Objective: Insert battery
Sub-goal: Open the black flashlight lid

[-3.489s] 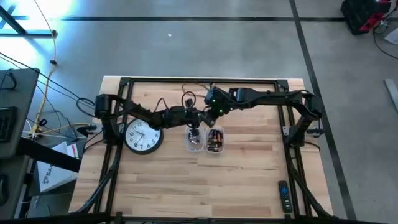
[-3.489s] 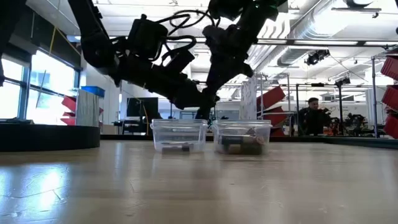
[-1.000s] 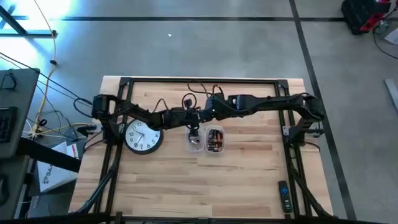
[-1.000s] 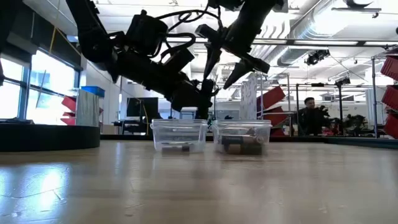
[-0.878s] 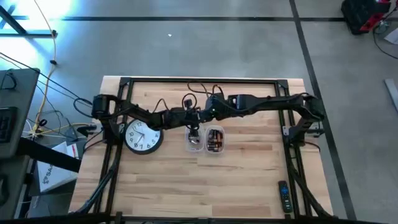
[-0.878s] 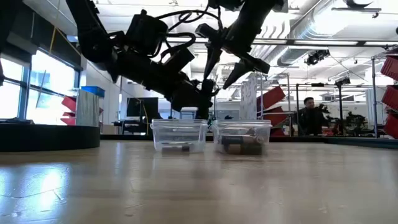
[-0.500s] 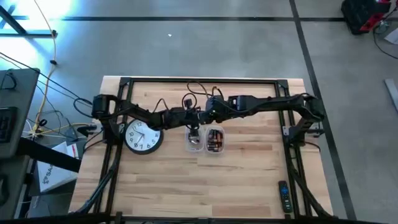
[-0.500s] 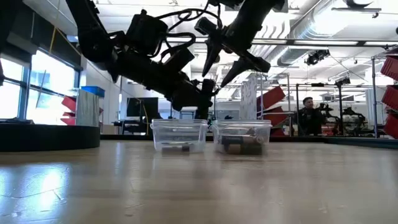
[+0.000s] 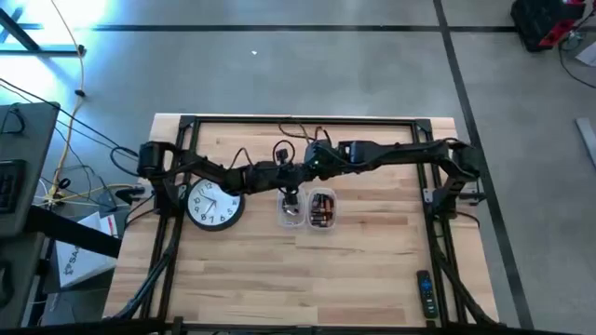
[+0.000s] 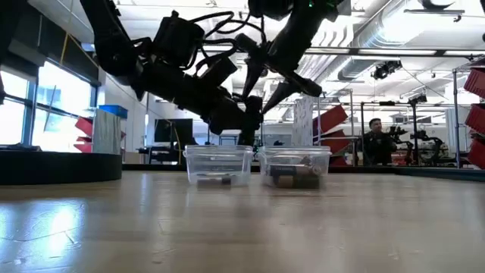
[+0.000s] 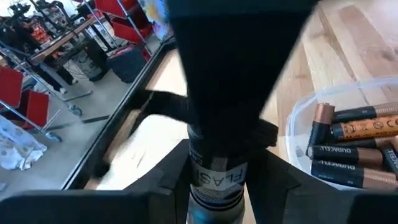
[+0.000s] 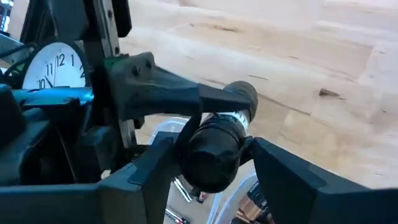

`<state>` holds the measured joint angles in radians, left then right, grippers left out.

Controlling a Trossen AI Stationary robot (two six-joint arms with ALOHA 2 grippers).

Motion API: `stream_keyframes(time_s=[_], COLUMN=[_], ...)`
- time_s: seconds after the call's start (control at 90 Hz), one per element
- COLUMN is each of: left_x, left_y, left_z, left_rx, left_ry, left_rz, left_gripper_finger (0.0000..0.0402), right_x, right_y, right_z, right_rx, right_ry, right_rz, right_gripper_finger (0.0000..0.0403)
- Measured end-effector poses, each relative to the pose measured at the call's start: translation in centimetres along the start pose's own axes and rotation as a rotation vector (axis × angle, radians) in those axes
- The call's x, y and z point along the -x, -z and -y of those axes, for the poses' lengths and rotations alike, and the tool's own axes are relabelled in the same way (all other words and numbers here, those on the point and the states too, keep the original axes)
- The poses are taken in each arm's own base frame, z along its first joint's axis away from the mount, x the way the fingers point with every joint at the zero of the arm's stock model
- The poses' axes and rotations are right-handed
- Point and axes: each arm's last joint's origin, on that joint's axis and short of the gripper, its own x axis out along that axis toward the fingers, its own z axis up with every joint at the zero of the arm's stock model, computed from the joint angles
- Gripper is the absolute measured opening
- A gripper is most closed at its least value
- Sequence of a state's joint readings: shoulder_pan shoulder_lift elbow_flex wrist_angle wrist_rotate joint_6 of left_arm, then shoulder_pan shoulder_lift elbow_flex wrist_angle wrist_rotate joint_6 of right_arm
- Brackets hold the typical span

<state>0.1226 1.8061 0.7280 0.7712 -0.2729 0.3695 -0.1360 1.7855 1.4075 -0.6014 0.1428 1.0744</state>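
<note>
Batteries [image 11: 348,146] in clear tub [image 11: 298,124], second tub [image 10: 218,163] beside

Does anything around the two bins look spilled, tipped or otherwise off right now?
Nothing stands out. Both clear bins sit upright side by side, batteries inside. The left tool holds a flashlight above them; the right tool spreads open around its end.
</note>
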Motion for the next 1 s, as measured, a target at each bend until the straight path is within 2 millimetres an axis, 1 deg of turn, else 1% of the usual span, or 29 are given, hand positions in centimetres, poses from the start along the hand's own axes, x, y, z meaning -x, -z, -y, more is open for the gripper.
stream_keyframes(time_s=[0.3,0.422,0.511,0.633,0.822,1.0], left_x=[0.0,-0.01,-0.01,0.05,0.35,0.7], left_y=[0.09,0.14,0.2,0.23,0.04,-0.22], left_z=[-0.01,-0.03,0.02,0.1,-0.02,-0.15], left_rx=[-0.003,-0.004,-0.009,-0.025,-0.035,-0.039], left_ry=[-0.007,-0.009,0.001,0.027,0.049,0.075], left_rz=[-0.011,-0.016,-0.022,-0.032,-0.05,-0.058], left_gripper_finger=[0.0097,0.0097,0.0097,0.0097,0.0097,0.0097], right_x=[-0.02,-0.02,-0.04,-0.05,-0.07,0.0], right_y=[-0.02,-0.04,0.0,0.07,0.13,0.5], right_z=[-0.01,0.02,0.04,0.1,0.09,-0.17], right_rx=[0.011,0.067,0.147,0.294,0.597,0.959], right_ry=[-0.003,-0.004,-0.008,-0.006,-0.012,-0.025], right_rz=[-0.002,-0.006,-0.019,-0.029,-0.033,-0.029], right_gripper_finger=[0.0098,0.0087,0.0087,0.0087,0.0087,0.0086])
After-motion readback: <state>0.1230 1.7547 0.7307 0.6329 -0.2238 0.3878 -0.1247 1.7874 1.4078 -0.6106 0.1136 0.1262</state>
